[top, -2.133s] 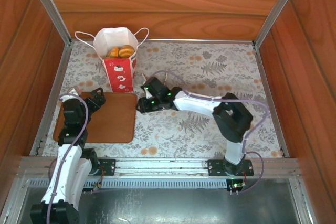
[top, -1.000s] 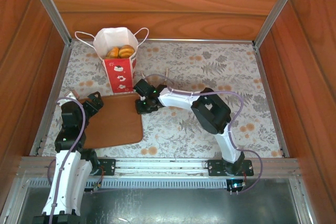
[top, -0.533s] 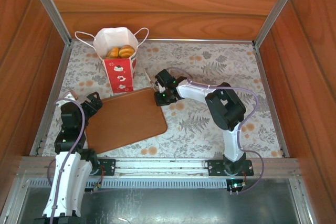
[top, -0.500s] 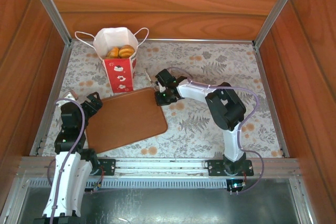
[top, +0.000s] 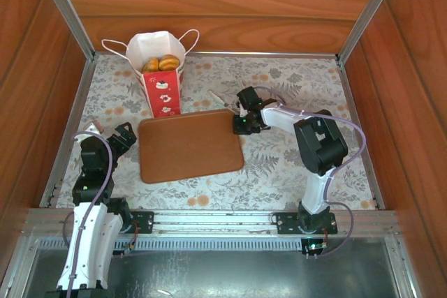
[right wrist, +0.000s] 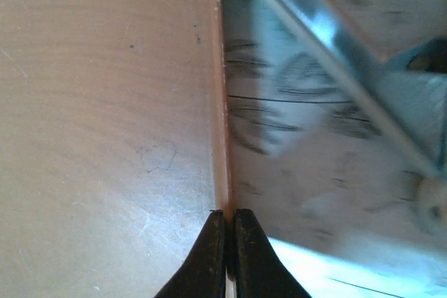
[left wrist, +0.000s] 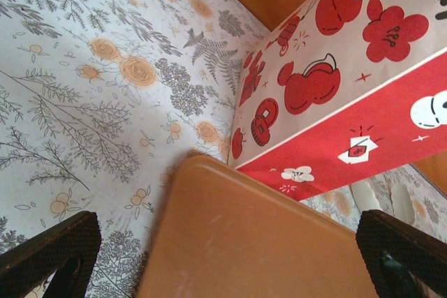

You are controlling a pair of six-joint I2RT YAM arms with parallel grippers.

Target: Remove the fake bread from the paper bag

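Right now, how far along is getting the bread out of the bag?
Done: nothing out; the fake bread sits inside the paper bag. In hand: the right hand pinches the edge of the brown tray near the bag; the left hand is open, empty. Left: every piece.

The table (top: 293,165), covered in a pale cloth printed with grey ferns and orange flowers, carries a white and red paper bag (top: 165,85) standing upright towards its far left and a flat brown tray (top: 190,146) lying just in front of the bag, near the middle.
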